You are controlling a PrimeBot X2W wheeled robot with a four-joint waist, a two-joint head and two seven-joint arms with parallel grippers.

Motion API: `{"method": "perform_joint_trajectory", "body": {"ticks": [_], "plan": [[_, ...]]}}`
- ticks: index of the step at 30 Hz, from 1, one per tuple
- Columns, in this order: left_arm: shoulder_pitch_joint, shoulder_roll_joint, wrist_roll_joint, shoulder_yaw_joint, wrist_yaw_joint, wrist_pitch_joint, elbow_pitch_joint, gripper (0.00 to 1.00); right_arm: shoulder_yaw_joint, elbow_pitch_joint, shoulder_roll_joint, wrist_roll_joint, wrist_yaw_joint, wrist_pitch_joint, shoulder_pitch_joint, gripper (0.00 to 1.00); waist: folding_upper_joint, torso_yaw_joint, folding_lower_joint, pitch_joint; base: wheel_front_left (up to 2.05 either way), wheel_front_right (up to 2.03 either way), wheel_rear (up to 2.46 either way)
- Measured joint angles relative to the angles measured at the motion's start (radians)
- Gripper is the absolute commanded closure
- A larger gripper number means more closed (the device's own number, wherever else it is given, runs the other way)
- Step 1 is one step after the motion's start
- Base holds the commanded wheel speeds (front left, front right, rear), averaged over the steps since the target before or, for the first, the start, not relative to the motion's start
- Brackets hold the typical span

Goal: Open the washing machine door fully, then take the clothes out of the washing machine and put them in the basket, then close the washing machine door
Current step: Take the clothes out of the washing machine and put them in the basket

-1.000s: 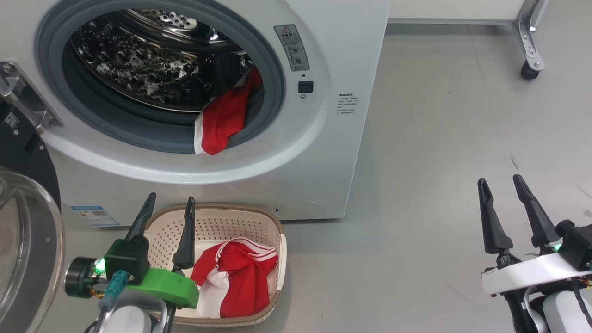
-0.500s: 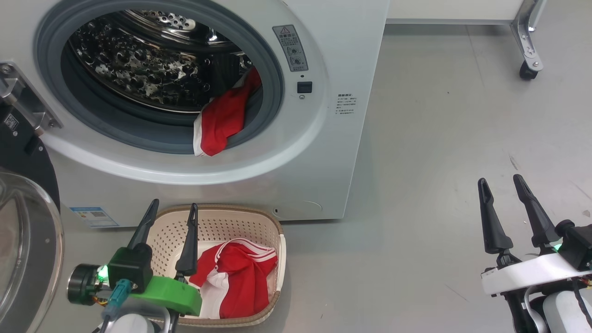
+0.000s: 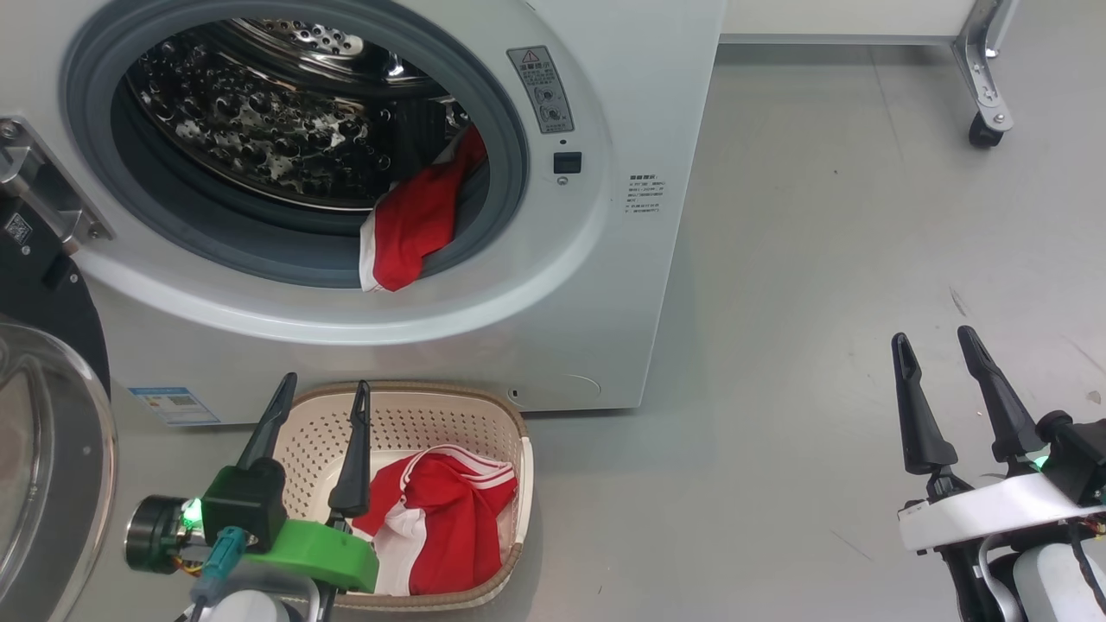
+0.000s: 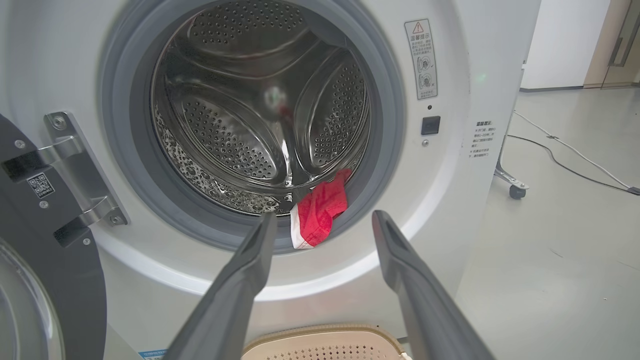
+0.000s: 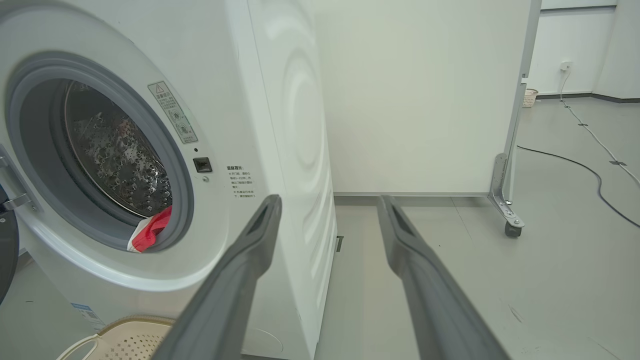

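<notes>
The washing machine door (image 3: 52, 449) runs off the head view's left edge.

A grey floor (image 3: 821, 259) carries the washing machine (image 3: 657, 86). The basket (image 3: 449, 423) sits just before it; a castor (image 3: 982, 134) stands well apart.

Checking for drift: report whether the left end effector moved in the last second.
Yes, slightly: the left end effector slid down the head view, fingertips dropping to the far rim of the basket.

Smooth grey floor (image 3: 821, 259), white panel (image 5: 415, 100) on castered metal foot (image 5: 501, 192), pale wall (image 5: 570, 35).
</notes>
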Motion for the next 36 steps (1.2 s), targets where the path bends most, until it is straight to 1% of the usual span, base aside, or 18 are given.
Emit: {"method": "perform_joint_trajectory", "body": {"ticks": [9,19,26,31,36], "plan": [[0.006,0.0,0.001,-0.002,0.017,0.0,-0.027,0.0,0.007,-0.014,-0.002,0.0,0.0,0.0,0.001,0.0,0.0,-0.006,0.0,0.021,0.0,0.0,0.0],[-0.025,0.001,0.0,0.011,0.017,0.005,-0.05,0.0,0.028,-0.033,-0.02,0.003,0.0,0.0,0.001,0.0,0.0,-0.026,0.0,0.104,0.0,0.0,0.0],[-0.134,0.022,-0.014,0.04,0.017,0.087,-0.058,0.0,0.036,-0.052,-0.038,0.015,0.0,0.0,-0.01,0.0,0.0,-0.051,0.0,0.181,0.0,0.0,0.0],[-0.23,0.066,-0.01,0.058,0.017,0.152,-0.052,0.0,0.051,-0.065,-0.047,0.024,0.0,0.0,-0.049,0.0,0.0,-0.077,0.0,0.238,0.0,0.0,0.0],[-0.321,0.067,-0.037,0.084,0.017,0.227,-0.027,0.0,0.058,-0.069,-0.05,0.047,0.0,0.0,-0.073,0.0,0.0,-0.107,0.0,0.295,0.0,0.0,0.0]]}}
